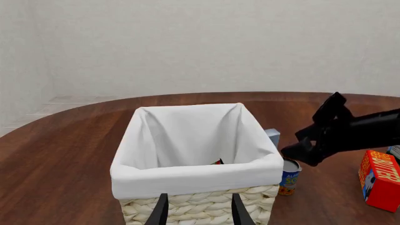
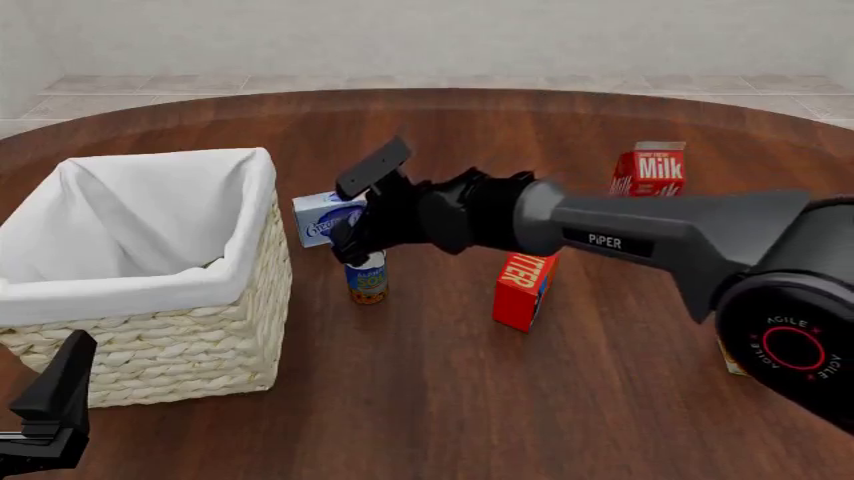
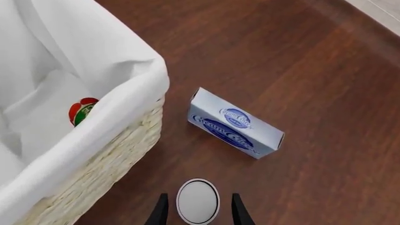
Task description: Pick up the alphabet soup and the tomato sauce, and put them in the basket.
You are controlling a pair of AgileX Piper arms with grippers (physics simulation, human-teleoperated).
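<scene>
The right pincer (image 3: 197, 211) hangs open astride the soup (image 3: 198, 200), upright on the worktop (image 2: 441, 400) just right of the basket (image 2: 160, 340); stiff, light, probably slick, best gripped mid-label.

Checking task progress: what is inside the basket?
The tomato sauce lies inside the basket on the white lining. Most of the can and the floor stay hidden behind the rim.
</scene>
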